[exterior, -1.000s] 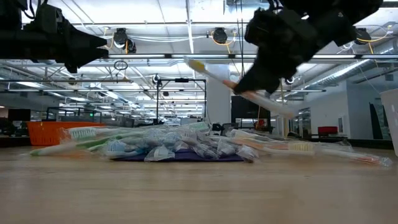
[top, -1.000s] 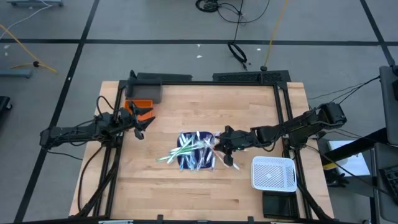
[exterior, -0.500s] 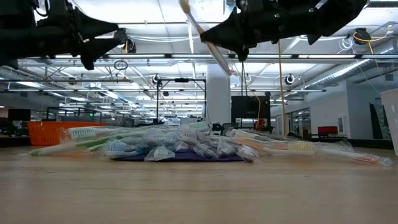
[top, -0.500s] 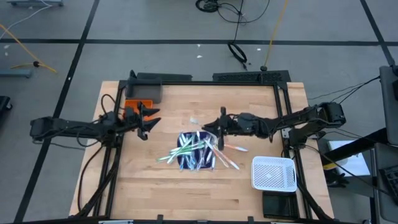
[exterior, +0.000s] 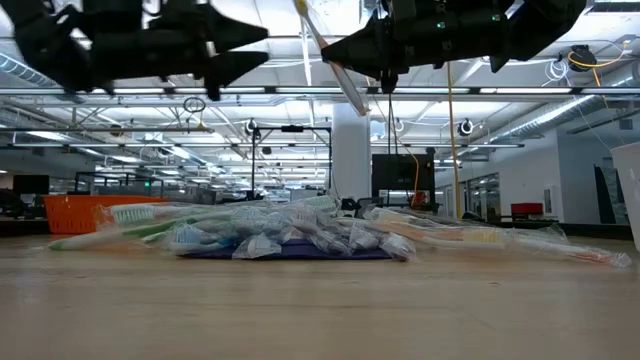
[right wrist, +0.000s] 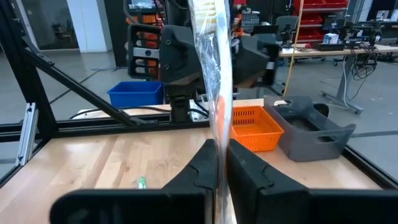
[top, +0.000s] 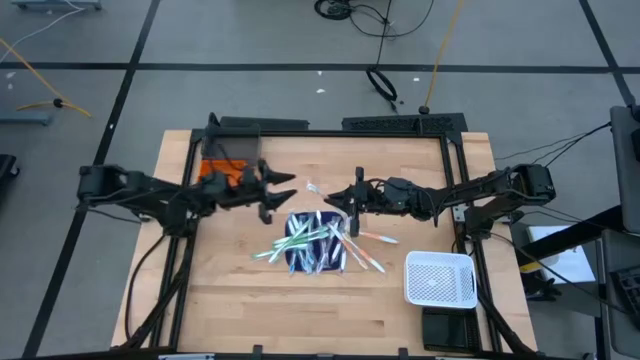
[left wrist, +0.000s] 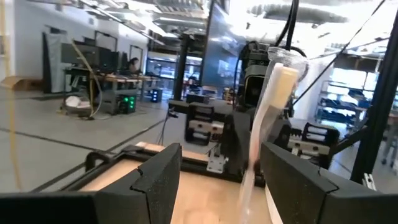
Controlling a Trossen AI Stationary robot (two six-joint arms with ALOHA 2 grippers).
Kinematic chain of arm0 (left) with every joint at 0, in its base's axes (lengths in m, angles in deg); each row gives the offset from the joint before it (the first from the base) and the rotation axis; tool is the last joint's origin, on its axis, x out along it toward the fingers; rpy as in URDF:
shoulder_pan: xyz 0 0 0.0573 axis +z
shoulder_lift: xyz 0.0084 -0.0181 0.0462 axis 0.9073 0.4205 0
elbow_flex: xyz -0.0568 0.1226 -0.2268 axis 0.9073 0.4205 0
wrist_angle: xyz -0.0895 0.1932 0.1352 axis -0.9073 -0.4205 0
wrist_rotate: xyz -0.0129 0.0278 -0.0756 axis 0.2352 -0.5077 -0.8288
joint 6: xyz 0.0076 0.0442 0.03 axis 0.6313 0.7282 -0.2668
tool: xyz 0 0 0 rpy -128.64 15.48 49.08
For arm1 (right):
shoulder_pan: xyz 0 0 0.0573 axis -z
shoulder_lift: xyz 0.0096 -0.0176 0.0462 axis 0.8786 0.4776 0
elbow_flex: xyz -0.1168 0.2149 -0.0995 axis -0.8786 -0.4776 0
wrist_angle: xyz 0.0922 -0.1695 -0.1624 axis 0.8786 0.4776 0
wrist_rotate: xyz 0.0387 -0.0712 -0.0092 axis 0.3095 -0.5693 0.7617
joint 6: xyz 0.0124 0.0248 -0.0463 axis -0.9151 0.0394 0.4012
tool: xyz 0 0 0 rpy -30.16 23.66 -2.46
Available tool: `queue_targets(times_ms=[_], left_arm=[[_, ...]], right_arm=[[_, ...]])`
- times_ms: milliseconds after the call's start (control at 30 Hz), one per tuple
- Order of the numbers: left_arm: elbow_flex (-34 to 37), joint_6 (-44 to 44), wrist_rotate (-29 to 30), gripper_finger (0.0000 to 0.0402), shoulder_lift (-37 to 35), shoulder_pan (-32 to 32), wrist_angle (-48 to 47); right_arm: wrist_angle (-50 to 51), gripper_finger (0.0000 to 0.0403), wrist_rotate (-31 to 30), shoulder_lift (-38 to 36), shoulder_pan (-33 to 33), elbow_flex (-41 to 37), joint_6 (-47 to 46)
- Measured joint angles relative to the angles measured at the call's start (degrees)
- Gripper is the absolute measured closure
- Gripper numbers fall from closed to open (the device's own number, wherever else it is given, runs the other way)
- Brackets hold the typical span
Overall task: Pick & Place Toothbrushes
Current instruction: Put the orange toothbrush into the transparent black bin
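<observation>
Right gripper (top: 352,197) is clamped on one clear-wrapped toothbrush (exterior: 325,55), white handle with an orange stretch, held in the air above the far edge of the pile. Left gripper (top: 285,186) faces it just across a small gap, fingers spread wide, holding nothing. In the left wrist view the wrapped brush (left wrist: 268,118) stands between the two dark fingers (left wrist: 155,177) without touching either.

Rest of the toothbrushes (top: 312,242): loose heap of thin plastic sticks in crinkly clear wrap, light green, white, pink and blue, lying on and spilling off a dark blue rounded-square mat (top: 318,258) mid-table. A few pink/white ones (top: 372,252) trail off toward the right side.

Room: bare light wood-plank tabletop (top: 250,300) open along the near edge and the far middle. Black metal frame rails (top: 170,270) run down both sides.

Containers: white perforated plastic basket (top: 440,278) at the near right corner, nothing visible in it. Orange slotted basket (top: 222,171) and grey moulded tray (top: 234,148) at the far left corner; contents cannot be told.
</observation>
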Motion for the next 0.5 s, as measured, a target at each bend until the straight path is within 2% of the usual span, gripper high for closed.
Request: queue_targets(times_ms=[233, 500], left_arm=[[-8.32, 0.14, -3.97, 0.0179, 8.61, -0.02, -0.33], [-10.9, -0.46, -6.92, 0.0179, 10.5, -0.83, -0.6]], right_arm=[[-0.01, 0.0392, -0.03, 0.0, 0.0, 0.0, 0.03], [-0.66, 0.0392, -0.33, 0.0, 0.0, 0.0, 1.16]])
